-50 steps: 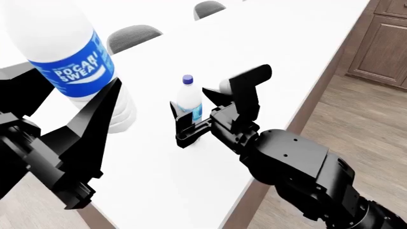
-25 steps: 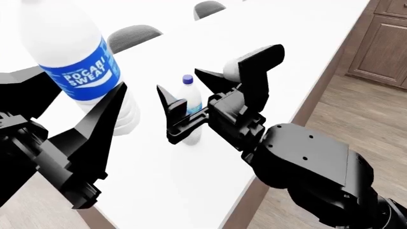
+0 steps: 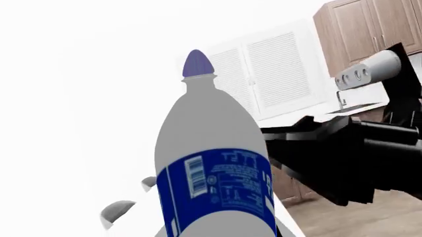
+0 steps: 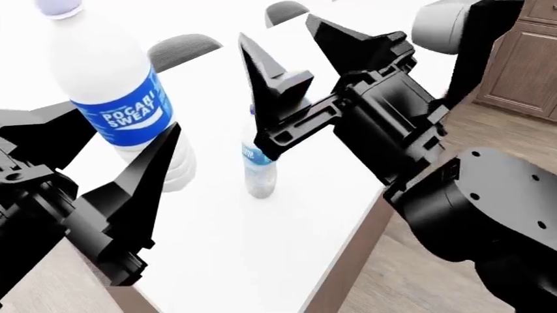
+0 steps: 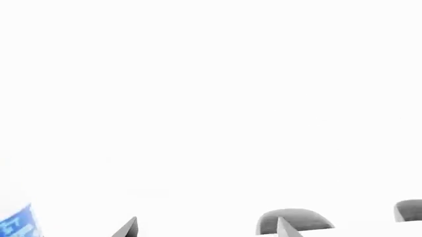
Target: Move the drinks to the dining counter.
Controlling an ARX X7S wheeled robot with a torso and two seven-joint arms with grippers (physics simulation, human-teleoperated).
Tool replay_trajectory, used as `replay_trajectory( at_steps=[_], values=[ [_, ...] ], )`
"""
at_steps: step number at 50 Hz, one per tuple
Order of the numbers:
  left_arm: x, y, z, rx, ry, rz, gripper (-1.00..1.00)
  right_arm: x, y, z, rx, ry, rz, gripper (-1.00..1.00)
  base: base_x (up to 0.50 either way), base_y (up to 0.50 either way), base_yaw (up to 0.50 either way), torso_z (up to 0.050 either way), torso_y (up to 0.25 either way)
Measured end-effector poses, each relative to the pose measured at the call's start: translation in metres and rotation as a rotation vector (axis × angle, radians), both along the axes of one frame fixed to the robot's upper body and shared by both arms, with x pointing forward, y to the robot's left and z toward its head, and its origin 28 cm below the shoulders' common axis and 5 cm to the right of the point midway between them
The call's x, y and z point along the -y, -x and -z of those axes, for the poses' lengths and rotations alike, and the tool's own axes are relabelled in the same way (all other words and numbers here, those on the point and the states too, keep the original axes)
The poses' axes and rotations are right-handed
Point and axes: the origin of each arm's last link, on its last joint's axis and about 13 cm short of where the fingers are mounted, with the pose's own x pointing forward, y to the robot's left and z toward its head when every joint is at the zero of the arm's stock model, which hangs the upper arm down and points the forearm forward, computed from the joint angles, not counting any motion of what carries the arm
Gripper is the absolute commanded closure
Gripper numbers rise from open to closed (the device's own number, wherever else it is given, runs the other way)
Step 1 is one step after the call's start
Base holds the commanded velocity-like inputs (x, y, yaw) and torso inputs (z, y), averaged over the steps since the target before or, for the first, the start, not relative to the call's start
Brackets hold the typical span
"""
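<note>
While the left gripper clamps the big milky-white blue-labelled plastic bottle, the right gripper hangs spread apart above the slim clear bottle standing on the white dining counter.

Milky-white bottle, blue label; slim clear bottle, seemingly blue-labelled.

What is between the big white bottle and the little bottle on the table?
Only bare white counter between the big bottle and little bottle, seen in the head view.
</note>
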Motion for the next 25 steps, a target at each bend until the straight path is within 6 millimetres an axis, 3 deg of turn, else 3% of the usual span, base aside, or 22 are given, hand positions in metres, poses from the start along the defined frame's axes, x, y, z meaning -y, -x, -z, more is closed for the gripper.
replay_trajectory(
  at_steps=[10, 25],
  values=[
    [0.004, -0.009, 0.009, -0.044, -0.003, 0.011, 1.0, 0.03, 0.015, -0.009, 0.059, -0.103, 0.077, -1.0, 0.0, 0.0, 0.0, 0.0, 0.0],
    [0.01, -0.041, 0.026, -0.16, 0.012, 0.004, 1.0, 0.067, 0.039, -0.015, 0.136, -0.248, 0.2, -1.0, 0.0, 0.0, 0.0, 0.0, 0.0]
  ],
)
